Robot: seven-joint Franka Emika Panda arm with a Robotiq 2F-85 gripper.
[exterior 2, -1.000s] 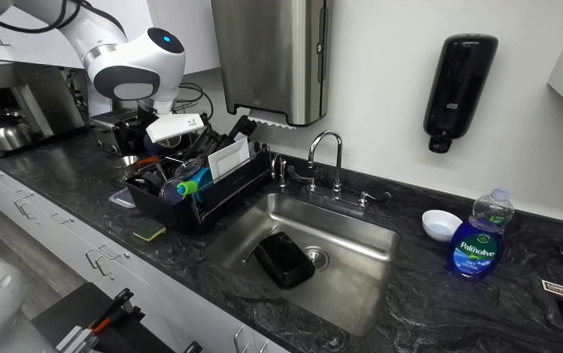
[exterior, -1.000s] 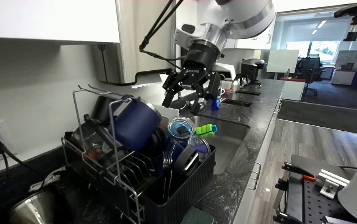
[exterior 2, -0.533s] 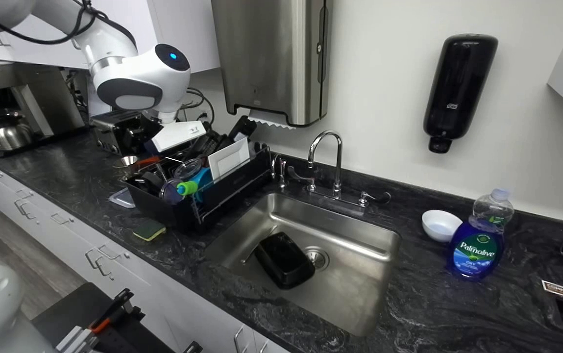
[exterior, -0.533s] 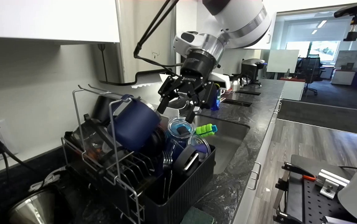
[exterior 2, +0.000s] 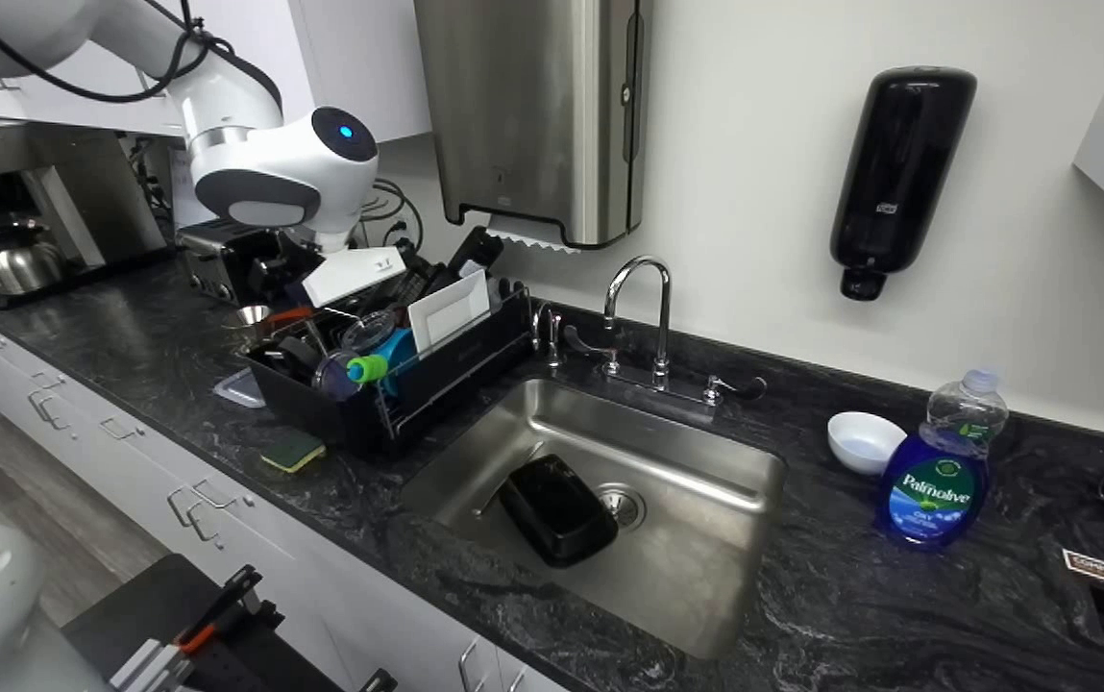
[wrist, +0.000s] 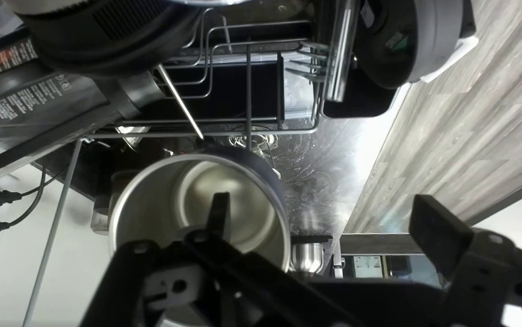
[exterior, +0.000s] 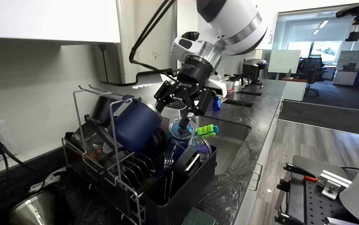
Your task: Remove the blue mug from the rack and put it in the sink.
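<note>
The dark blue mug (exterior: 134,126) hangs tilted on the wire dish rack (exterior: 117,159), its steel-rimmed mouth facing my gripper. In the wrist view I look into the mug's pale metal inside (wrist: 151,204). My gripper (exterior: 171,115) is wide open and empty, right at the mug's mouth. In the wrist view the gripper (wrist: 324,204) has one finger in front of or just inside the mouth and the other outside it; how deep the first reaches is unclear. The steel sink (exterior 2: 696,577) lies beside the rack and holds a black tray (exterior 2: 556,509).
The rack also holds a clear-lidded blue bottle (exterior: 181,128), a green-tipped item (exterior: 207,130), a white square dish (exterior 2: 449,312) and cutlery (exterior: 167,162). A faucet (exterior 2: 662,308) rises behind the sink. A paper towel dispenser (exterior 2: 532,115) hangs above. A white bowl (exterior 2: 865,442) and soap bottle (exterior 2: 936,481) stand beyond.
My gripper has moved down and toward the mug, and tilted somewhat, so one finger now reaches the mug's rim. The fingers have stayed open. The mug has not moved.
</note>
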